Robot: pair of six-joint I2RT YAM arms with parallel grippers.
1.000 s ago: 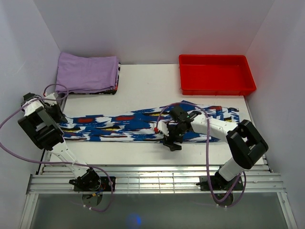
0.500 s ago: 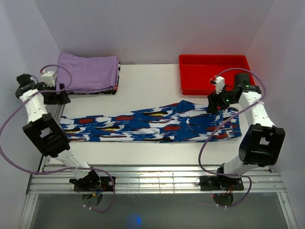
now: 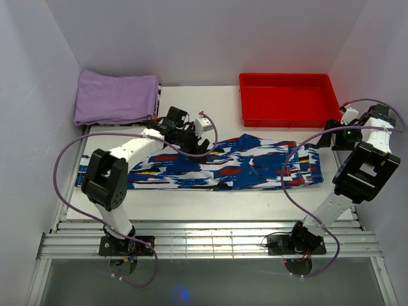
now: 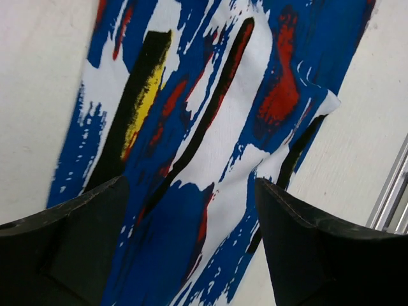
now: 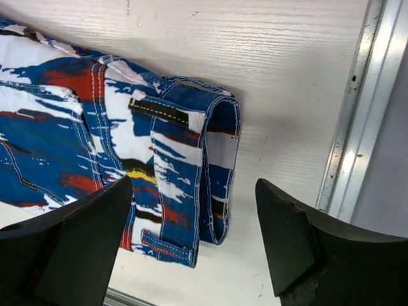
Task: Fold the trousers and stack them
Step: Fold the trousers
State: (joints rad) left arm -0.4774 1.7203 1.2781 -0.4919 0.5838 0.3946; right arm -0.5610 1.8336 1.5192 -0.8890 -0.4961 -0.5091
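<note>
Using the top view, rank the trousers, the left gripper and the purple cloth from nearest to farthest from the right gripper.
Measured from the right gripper at the table's right edge:
1. trousers: their waistband end lies just to its left.
2. left gripper: mid-table, over the trousers' far edge.
3. purple cloth: folded in the far left corner.

The left gripper [image 4: 191,185] moves from the far left side to the middle of the trousers [image 3: 255,166], and its shut fingers are now wide apart. The right gripper [image 5: 193,183] moves from the middle out past the trousers' right end and opens wider.
</note>
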